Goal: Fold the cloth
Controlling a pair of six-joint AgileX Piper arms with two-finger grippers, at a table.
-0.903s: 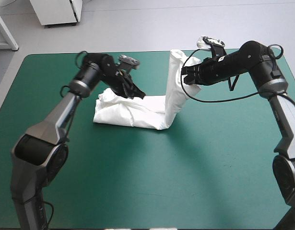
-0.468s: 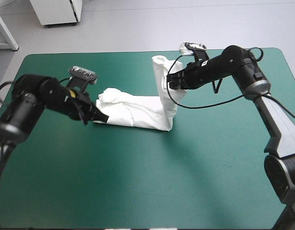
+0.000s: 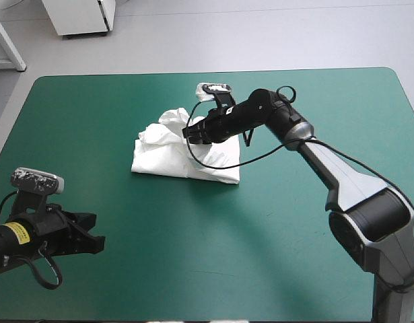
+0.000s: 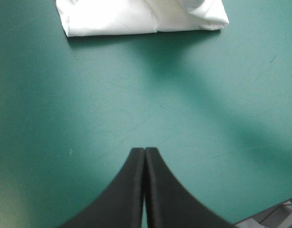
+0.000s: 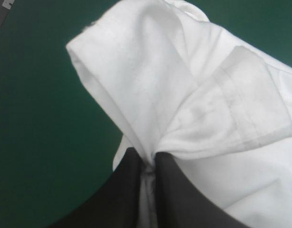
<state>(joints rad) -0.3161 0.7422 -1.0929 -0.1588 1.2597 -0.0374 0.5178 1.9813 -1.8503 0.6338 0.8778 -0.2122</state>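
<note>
The white T-shirt (image 3: 183,158) lies as a folded bundle near the middle of the teal-green table. My right gripper (image 3: 190,132) hovers over the bundle, shut on the T-shirt; a pinched fold of cloth (image 5: 183,114) fans out from between its black fingers (image 5: 131,190). My left gripper (image 3: 97,243) hovers high near the table's front left corner, far from the bundle. In the left wrist view the left gripper (image 4: 144,153) is shut on nothing, and the folded T-shirt (image 4: 141,16) lies well ahead of it.
Bare teal-green cover (image 3: 260,235) stretches between the bundle and the front edge and off to the right.
My right gripper carried the raised end of the T-shirt leftward and down over the bundle. My left gripper drew back toward the front left corner.
</note>
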